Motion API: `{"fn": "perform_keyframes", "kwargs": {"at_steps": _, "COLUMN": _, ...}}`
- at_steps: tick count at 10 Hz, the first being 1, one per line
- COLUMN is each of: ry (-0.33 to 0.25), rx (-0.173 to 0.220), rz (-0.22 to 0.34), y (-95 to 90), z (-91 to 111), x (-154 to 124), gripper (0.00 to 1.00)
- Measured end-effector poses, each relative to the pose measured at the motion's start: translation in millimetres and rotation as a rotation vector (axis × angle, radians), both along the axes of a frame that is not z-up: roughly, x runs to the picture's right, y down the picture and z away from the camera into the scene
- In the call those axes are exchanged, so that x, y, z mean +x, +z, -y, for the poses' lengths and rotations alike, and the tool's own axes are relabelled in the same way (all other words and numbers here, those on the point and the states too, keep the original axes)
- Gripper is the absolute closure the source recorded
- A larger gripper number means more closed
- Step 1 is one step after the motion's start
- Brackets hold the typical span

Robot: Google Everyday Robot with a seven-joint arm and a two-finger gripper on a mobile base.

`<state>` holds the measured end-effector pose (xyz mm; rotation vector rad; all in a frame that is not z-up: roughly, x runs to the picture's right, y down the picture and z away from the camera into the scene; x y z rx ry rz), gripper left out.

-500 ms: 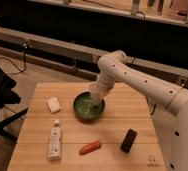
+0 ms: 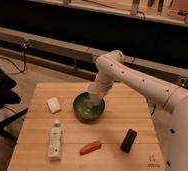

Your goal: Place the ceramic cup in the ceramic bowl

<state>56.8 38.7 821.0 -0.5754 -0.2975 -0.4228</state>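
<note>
The dark-green ceramic bowl point(image 2: 82, 114) sits near the middle of the wooden table point(image 2: 114, 125). My white arm reaches down from the right, and its gripper point(image 2: 95, 98) is over the bowl's far right part, low inside the rim. The ceramic cup cannot be told apart from the pale gripper end; it is hidden or merged with it.
A white squarish block point(image 2: 53, 104) lies left of the bowl. A white bottle point(image 2: 55, 141) lies at the front left, a red oblong thing point(image 2: 90, 147) at the front middle, and a black object point(image 2: 129, 140) at the front right. A dark chair stands off the left edge.
</note>
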Motion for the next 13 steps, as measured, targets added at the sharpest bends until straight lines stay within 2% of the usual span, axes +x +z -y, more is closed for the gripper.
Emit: {"fn": "perform_keyframes", "kwargs": {"at_steps": 13, "ry": -0.072, "rx": -0.018, "rz": 0.048, "y": 5.5, "z": -1.9, "x": -7.5, "gripper": 0.98}}
